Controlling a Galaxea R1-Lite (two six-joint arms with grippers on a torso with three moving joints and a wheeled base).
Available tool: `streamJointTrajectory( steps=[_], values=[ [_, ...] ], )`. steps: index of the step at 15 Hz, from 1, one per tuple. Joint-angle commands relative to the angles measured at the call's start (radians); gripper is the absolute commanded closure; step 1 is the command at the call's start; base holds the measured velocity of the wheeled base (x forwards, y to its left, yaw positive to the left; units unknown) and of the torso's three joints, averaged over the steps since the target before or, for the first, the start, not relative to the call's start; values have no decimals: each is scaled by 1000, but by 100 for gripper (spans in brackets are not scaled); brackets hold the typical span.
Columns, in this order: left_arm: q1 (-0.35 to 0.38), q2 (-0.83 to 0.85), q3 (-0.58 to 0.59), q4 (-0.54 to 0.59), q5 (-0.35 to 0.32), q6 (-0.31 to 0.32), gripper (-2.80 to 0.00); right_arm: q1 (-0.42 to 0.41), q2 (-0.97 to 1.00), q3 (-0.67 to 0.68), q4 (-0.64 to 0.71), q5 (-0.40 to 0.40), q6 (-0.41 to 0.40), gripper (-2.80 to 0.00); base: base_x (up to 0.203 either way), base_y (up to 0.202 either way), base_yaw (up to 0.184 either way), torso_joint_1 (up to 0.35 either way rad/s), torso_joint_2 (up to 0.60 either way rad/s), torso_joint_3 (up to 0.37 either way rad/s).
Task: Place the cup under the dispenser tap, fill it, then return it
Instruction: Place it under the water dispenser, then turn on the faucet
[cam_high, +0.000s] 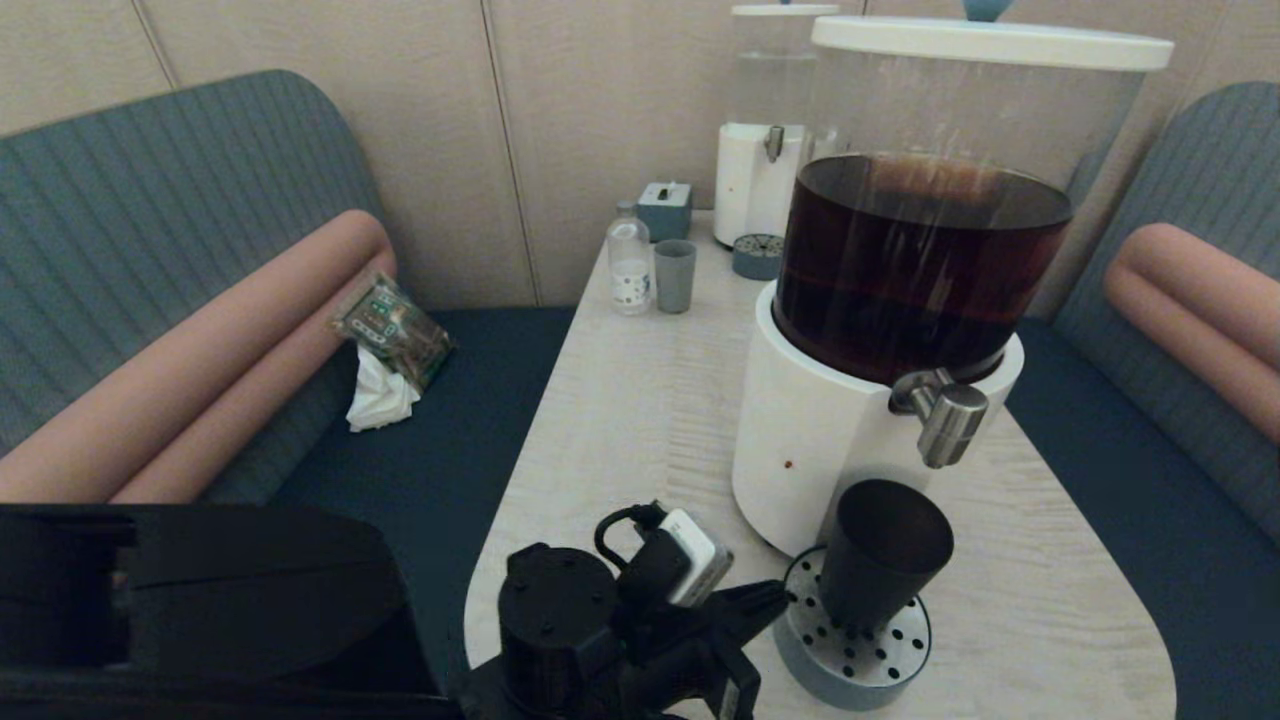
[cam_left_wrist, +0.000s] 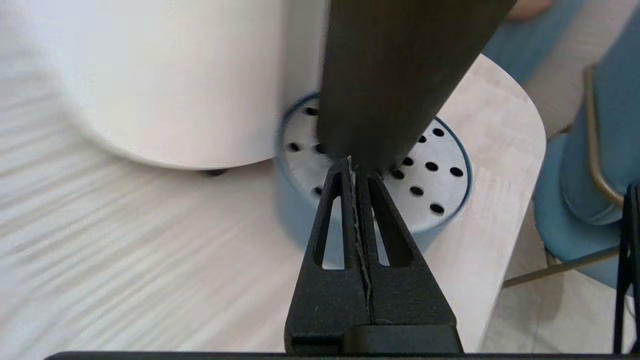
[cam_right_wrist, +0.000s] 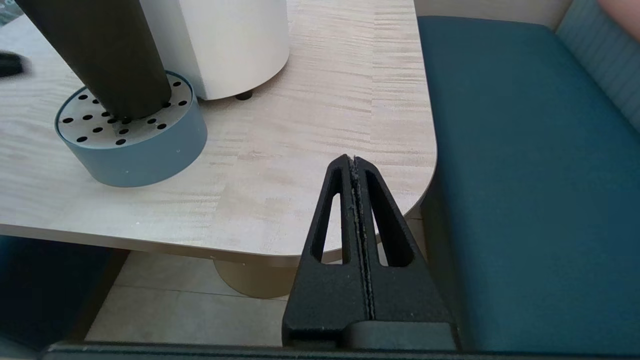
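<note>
The dark tapered cup (cam_high: 880, 555) stands on the round perforated drip tray (cam_high: 905, 645), just below the steel dispenser tap (cam_high: 948, 415) of the big dispenser (cam_high: 850, 450) holding brown liquid. I see no liquid falling from the tap. My left gripper (cam_high: 772, 598) is shut and empty. In the left wrist view its fingertips (cam_left_wrist: 350, 162) sit just short of the lower wall of the cup (cam_left_wrist: 390, 75) above the tray (cam_left_wrist: 440, 175). My right gripper (cam_right_wrist: 354, 160) is shut and empty over the table's near right corner, well clear of the cup (cam_right_wrist: 105, 55).
At the table's far end stand a smaller clear-liquid dispenser (cam_high: 765, 150), a grey-green cup (cam_high: 675, 275), a small bottle (cam_high: 629, 262) and a tissue box (cam_high: 665, 208). Blue bench seats (cam_right_wrist: 525, 175) flank the table; its rounded front edge (cam_right_wrist: 420, 200) is near.
</note>
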Motion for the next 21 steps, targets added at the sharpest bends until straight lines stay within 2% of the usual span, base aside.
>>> streamJointTrajectory(
  steps=[1, 4, 7, 8, 10, 12, 17, 19, 21],
  values=[
    [30, -156, 100, -9, 20, -1, 0, 0, 1, 0, 0, 1, -1, 0, 0, 0, 0, 0, 0, 0],
    [103, -342, 219, -9, 68, -1, 0, 0, 1, 0, 0, 1, -1, 0, 0, 0, 0, 0, 0, 0],
    [160, -549, 272, -5, 204, -1, 0, 0, 1, 0, 0, 1, -1, 0, 0, 0, 0, 0, 0, 0],
    [206, -612, 287, 9, 244, -1, 0, 0, 1, 0, 0, 1, -1, 0, 0, 0, 0, 0, 0, 0],
    [346, -685, 328, 37, 298, -2, 0, 0, 1, 0, 0, 1, -1, 0, 0, 0, 0, 0, 0, 0],
    [452, -777, 361, 50, 334, -2, 0, 0, 1, 0, 0, 1, -1, 0, 0, 0, 0, 0, 0, 0],
    [602, -1043, 426, 89, 397, -6, 0, 0, 1, 0, 0, 1, -1, 0, 0, 0, 0, 0, 0, 0],
    [642, -1202, 445, 161, 410, -21, 0, 0, 1, 0, 0, 1, -1, 0, 0, 0, 0, 0, 0, 0],
    [657, -1381, 451, 297, 425, -39, 0, 0, 1, 0, 0, 2, -3, 0, 0, 0, 0, 0, 0, 0]
  ],
)
